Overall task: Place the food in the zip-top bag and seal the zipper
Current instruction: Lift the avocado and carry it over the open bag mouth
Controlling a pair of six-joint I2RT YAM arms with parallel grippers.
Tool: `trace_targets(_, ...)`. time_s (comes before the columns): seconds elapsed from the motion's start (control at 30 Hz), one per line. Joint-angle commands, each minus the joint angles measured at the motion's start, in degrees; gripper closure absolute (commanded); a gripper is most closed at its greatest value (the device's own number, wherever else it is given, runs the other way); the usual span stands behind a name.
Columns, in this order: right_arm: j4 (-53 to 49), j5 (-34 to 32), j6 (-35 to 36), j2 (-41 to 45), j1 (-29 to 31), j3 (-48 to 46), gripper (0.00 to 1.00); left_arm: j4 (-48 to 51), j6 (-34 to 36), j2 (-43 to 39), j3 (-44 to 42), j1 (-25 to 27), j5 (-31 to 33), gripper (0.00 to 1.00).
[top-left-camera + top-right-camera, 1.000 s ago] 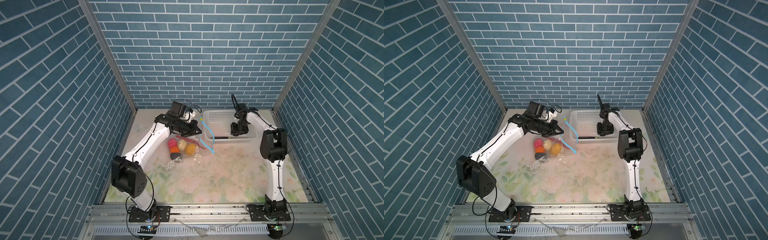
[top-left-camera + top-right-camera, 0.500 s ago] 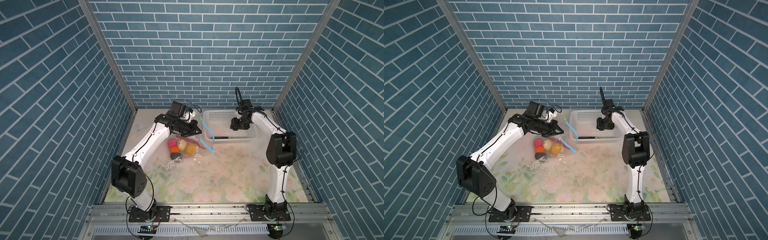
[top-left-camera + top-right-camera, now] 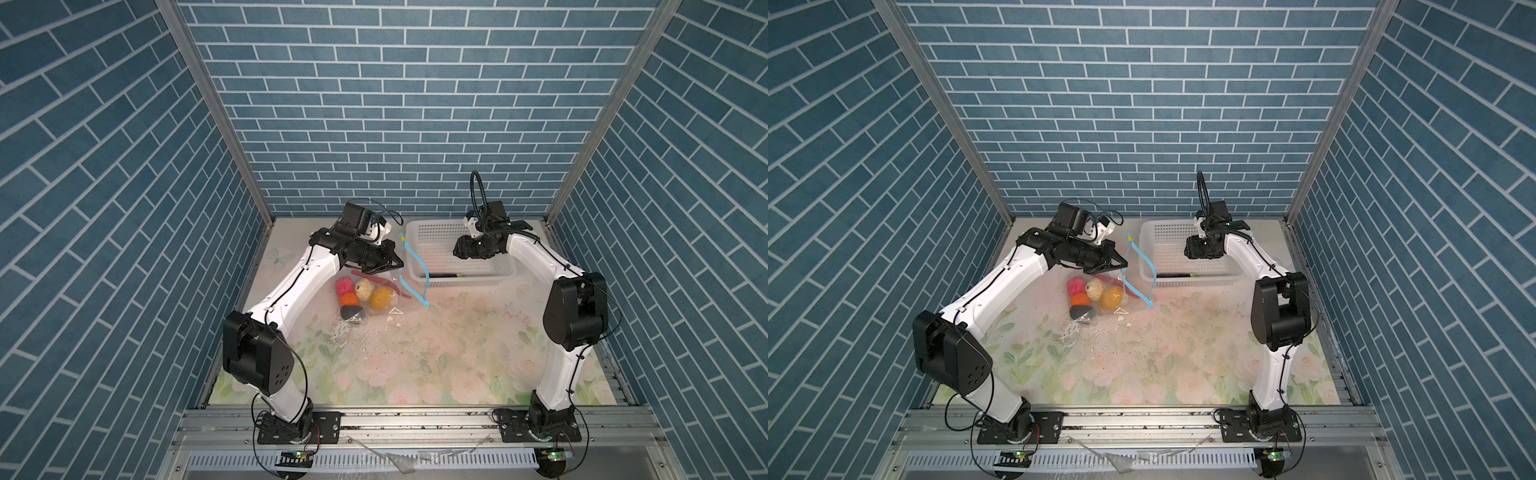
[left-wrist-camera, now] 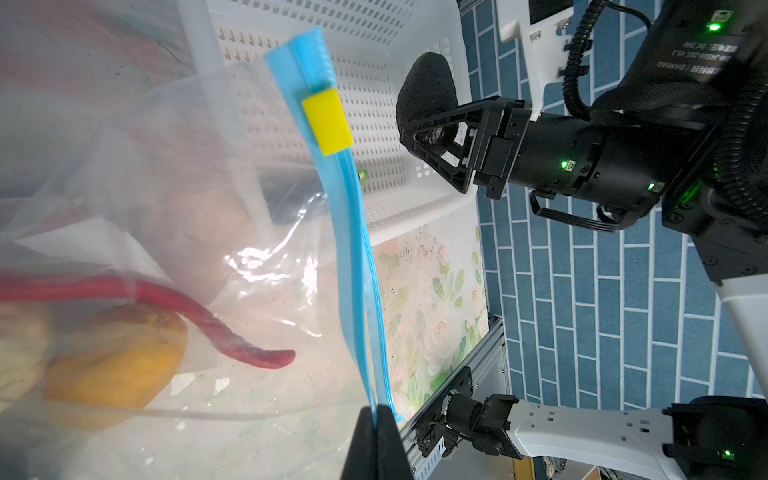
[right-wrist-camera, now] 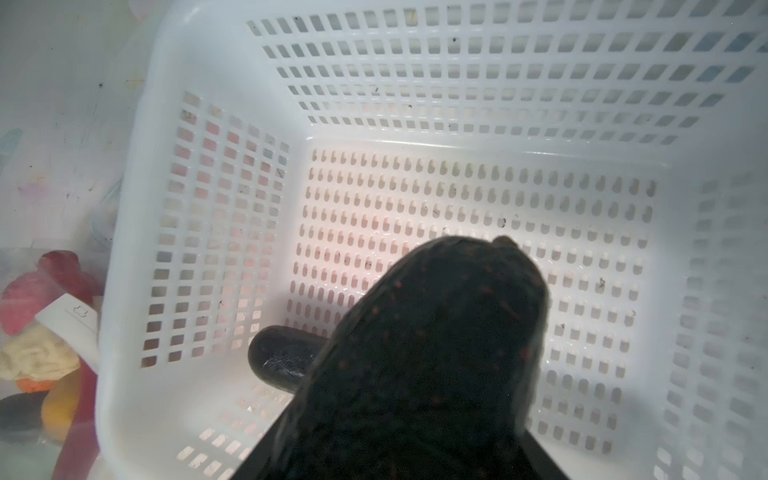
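My left tool (image 4: pixel 376 424) is clamped on the light blue zipper (image 4: pixel 349 232). It holds the zip-top bag (image 4: pixel 257 291) mouth-up at eleven o'clock on the worktop (image 3: pixel 415 353), I judge so the next piece can drop in. My right tool (image 4: pixel 415 139) grips one speckled black lump (image 4: pixel 424 91) above the white basket (image 3: pixel 465 282) at one o'clock. Six foods are in the bag: pink bumpy ball (image 3: pixel 344 286), cream lump (image 3: pixel 363 289), orange ball (image 3: pixel 349 299), yellow-orange fruit (image 3: pixel 380 299), black lump (image 3: pixel 351 311), red chilli (image 3: pixel 380 282). One aubergine (image 5: pixel 282 357) lies in the basket.

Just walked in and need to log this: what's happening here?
The left claw is pinched shut on the blue zipper of the zip-top bag, holding the mouth up; the chilli, yellow-orange fruit and others lie inside. The right claw holds a black lump above the white basket, with the dark aubergine lying in it.
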State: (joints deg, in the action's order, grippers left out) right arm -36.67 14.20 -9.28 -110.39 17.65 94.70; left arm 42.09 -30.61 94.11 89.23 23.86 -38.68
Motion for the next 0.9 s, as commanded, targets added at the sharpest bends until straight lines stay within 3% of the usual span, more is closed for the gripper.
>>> trace_targets(0.0, 1.78, 1.35, 2.17, 3.68, 0.58, -2.5, 0.54, -0.1, 0.69, 0.45, 1.47, -0.47, -0.21, 1.0)
trace_targets(0.37, 5.8, 9.68, 4.26, 10.74, 2.06, -8.45, 0.55, -0.38, 0.57, 0.82, 1.15, -0.43, 0.15, 1.0)
trace_targets(0.87, 4.48, 8.83, 5.18, 15.81, 6.16, -13.74, 0.55, -0.61, 0.46, 0.82, 1.4, -0.48, 0.27, 1.0)
